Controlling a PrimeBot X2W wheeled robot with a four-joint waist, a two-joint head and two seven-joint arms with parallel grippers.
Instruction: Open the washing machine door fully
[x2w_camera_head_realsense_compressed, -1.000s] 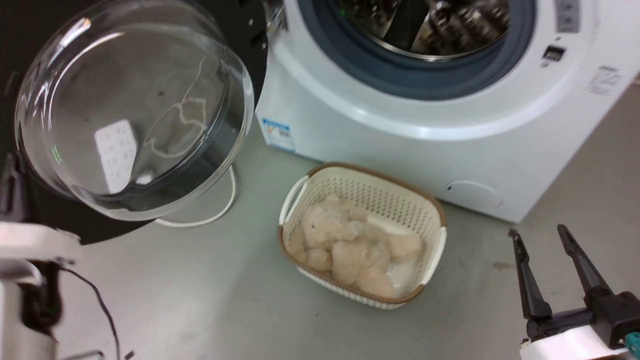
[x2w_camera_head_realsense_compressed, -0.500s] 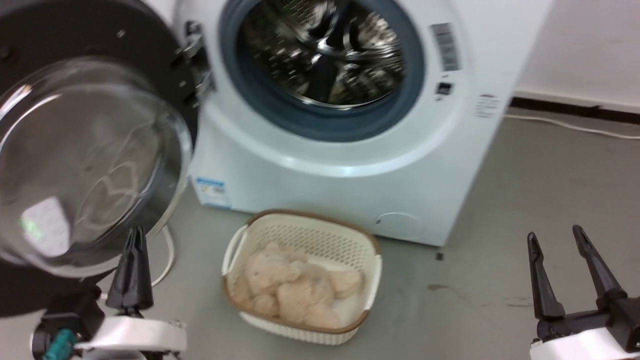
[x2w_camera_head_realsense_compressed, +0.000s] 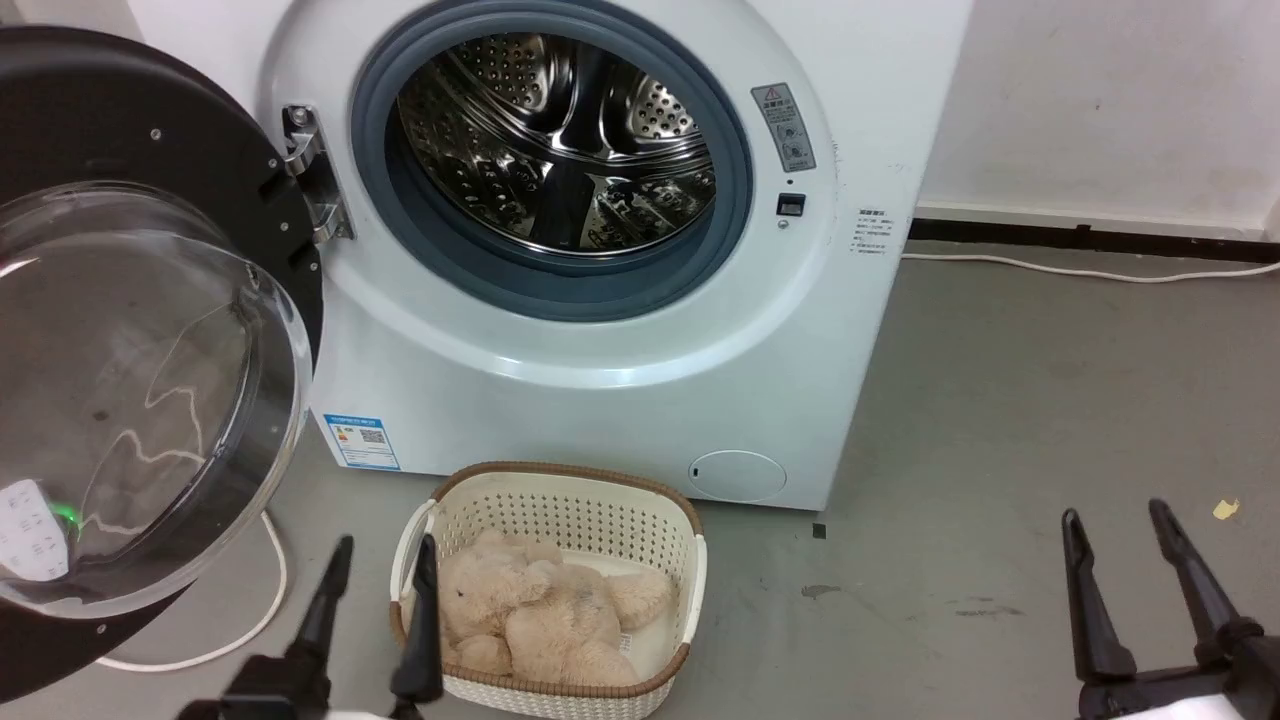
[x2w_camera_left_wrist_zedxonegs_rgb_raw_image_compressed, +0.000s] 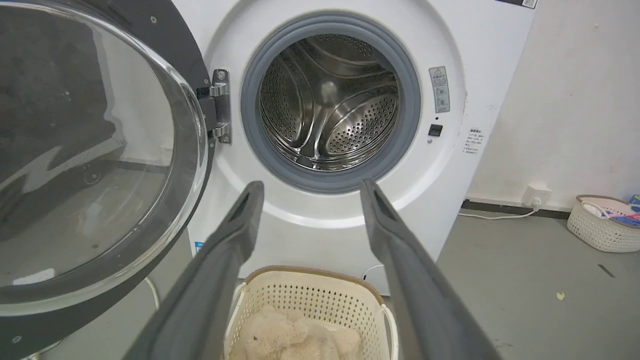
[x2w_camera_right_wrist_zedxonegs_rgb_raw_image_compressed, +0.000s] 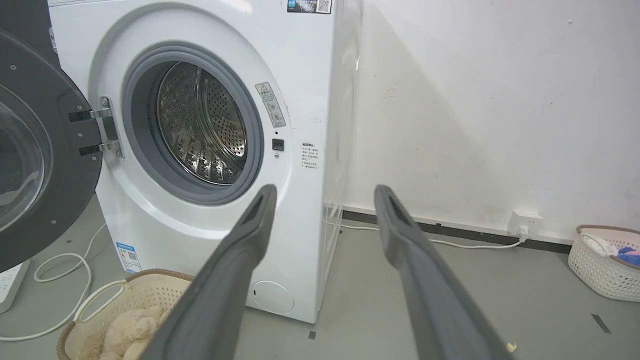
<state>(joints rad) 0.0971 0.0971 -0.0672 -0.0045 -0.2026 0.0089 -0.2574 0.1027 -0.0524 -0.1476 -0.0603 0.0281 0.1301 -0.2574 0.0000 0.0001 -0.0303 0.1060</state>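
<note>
The white washing machine (x2w_camera_head_realsense_compressed: 620, 390) (x2w_camera_left_wrist_zedxonegs_rgb_raw_image_compressed: 450, 165) (x2w_camera_right_wrist_zedxonegs_rgb_raw_image_compressed: 310, 115) stands ahead, its grey-ringed opening showing the bare steel drum (x2w_camera_head_realsense_compressed: 560, 150). Its black-rimmed door (x2w_camera_head_realsense_compressed: 130, 400) (x2w_camera_left_wrist_zedxonegs_rgb_raw_image_compressed: 90, 160) (x2w_camera_right_wrist_zedxonegs_rgb_raw_image_compressed: 35, 150) with the bulging glass bowl hangs swung wide to the left on its hinge (x2w_camera_head_realsense_compressed: 310, 180). My left gripper (x2w_camera_head_realsense_compressed: 383, 550) (x2w_camera_left_wrist_zedxonegs_rgb_raw_image_compressed: 307, 187) is open at the lower left, clear of the door and above the basket's near edge. My right gripper (x2w_camera_head_realsense_compressed: 1115, 518) (x2w_camera_right_wrist_zedxonegs_rgb_raw_image_compressed: 324, 192) is open at the lower right over bare floor, holding nothing.
A cream basket (x2w_camera_head_realsense_compressed: 480, 500) (x2w_camera_left_wrist_zedxonegs_rgb_raw_image_compressed: 310, 290) with a beige plush bear (x2w_camera_head_realsense_compressed: 550, 620) sits on the floor before the machine. A white cable (x2w_camera_head_realsense_compressed: 250, 620) loops under the door. A power strip (x2w_camera_right_wrist_zedxonegs_rgb_raw_image_compressed: 12, 280) lies under the door too; a wall socket (x2w_camera_right_wrist_zedxonegs_rgb_raw_image_compressed: 522, 222) and second basket (x2w_camera_right_wrist_zedxonegs_rgb_raw_image_compressed: 600, 265) are by the wall.
The head camera has tilted up and panned, showing the whole machine front. My left gripper has come into view at the lower left, moved right from under the door, both fingers now showing.
</note>
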